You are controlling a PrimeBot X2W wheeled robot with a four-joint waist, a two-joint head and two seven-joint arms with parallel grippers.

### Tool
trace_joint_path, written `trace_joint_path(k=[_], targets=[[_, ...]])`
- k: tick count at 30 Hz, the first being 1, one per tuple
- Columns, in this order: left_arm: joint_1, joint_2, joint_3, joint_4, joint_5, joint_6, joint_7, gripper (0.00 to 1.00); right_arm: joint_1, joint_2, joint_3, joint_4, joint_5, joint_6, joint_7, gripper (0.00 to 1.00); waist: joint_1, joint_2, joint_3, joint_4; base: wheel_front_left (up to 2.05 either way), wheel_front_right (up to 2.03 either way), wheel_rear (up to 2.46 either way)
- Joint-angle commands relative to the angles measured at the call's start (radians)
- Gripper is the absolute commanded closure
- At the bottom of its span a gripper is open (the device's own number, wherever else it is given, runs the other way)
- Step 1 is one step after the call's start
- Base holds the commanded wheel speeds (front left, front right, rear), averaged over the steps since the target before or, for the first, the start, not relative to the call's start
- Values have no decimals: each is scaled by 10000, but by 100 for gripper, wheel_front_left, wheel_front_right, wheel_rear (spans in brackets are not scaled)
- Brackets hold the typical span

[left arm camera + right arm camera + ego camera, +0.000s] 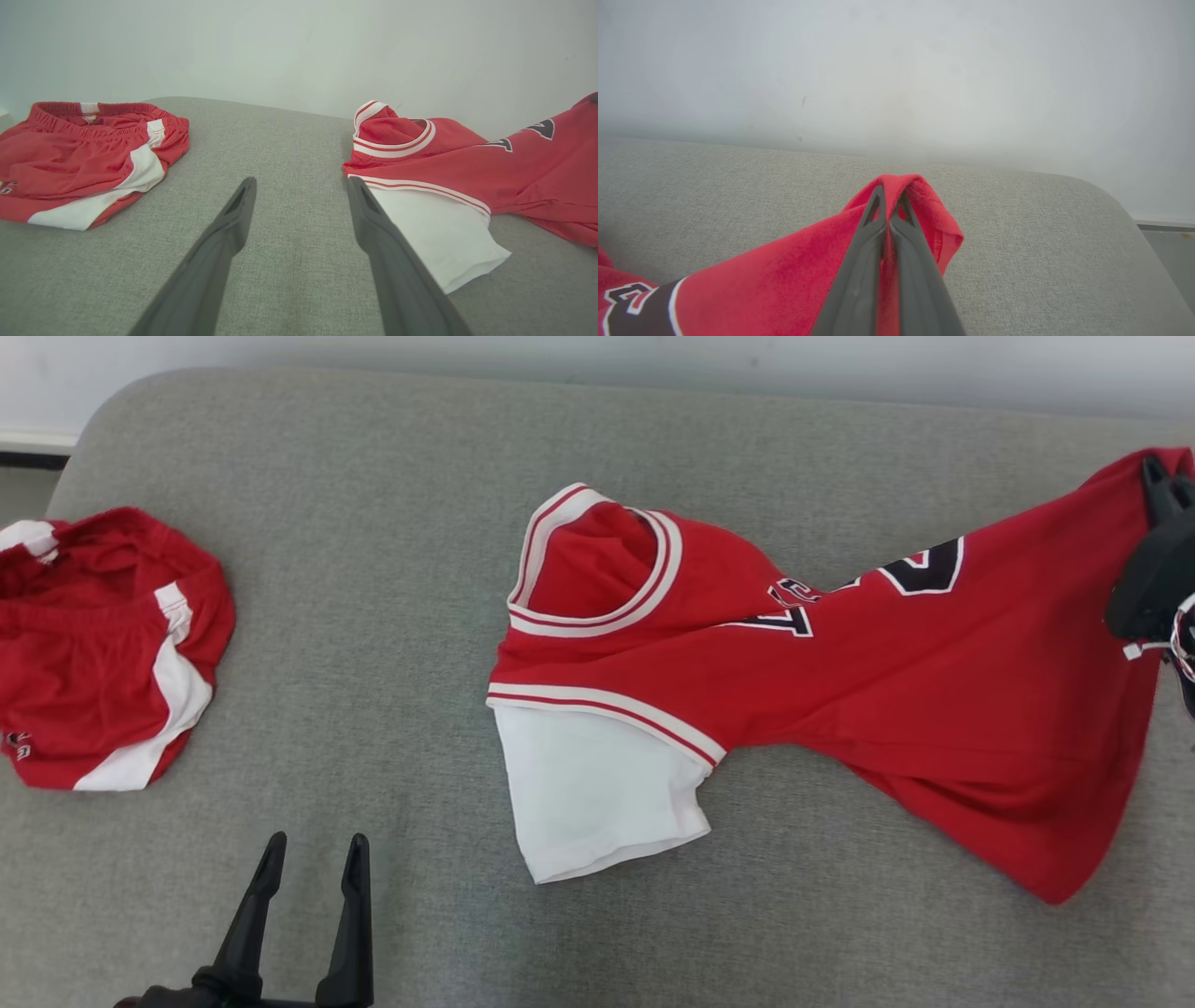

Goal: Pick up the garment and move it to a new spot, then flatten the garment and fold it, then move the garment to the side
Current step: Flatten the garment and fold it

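At far right, we're pinching the jersey (868, 691) by its hem w/ our right tool (889, 199), prob. to relocate it; left tool (316, 845) is hovering, spread.

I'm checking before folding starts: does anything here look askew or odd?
The jersey is askew: one corner is pinched in the right gripper, jaws shut, so its body is stretched and twisted, the number creased. The shorts lie crumpled at the left.

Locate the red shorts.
In the head view the red shorts lie bunched at the far left of the grey cushion, apart from the red jersey to their right.
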Motion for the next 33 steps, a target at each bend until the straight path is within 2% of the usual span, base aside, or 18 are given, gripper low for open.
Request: trace_joint_path(k=[1,7,8,9,15,19,25,33], targets=[[-120,-39,-20,35,13,-17,-58,0,-189,-114,94,137,-101,10,-162,100,-1,-1,229,308,0,0,0],[-235,-111,-127,164,62,-89,-117,0,-760,-190,173,1229,-384,10,-543,100,-1,-1,388,667,0,0,0],[-261,-119,-133,186,65,-92,-113,0,-798,-197,170,1411,-419,10,-595,75,-1,-1,383,694,0,0,0],[-291,-134,-132,206,76,-84,-122,0,-816,-191,134,1603,-425,10,-633,0,-1,-1,374,713,0,0,0],[-212,-195,-31,393,43,-14,-164,0,-407,-125,88,2172,-24,10,-878,0,-1,-1,24,626,0,0,0],[57,-168,141,544,-38,108,-175,0,592,-286,442,1478,377,10,-1758,0,-1,-1,-528,276,0,0,0],[356,-141,340,677,-146,218,-180,0,2613,-105,508,-426,779,10,-3204,0,-1,-1,-1315,-327,0,0,0],[528,-110,535,764,-225,343,-191,0,5372,602,388,-3366,654,10,-3752,0,-1,-1,-2222,-986,0,0,0]])
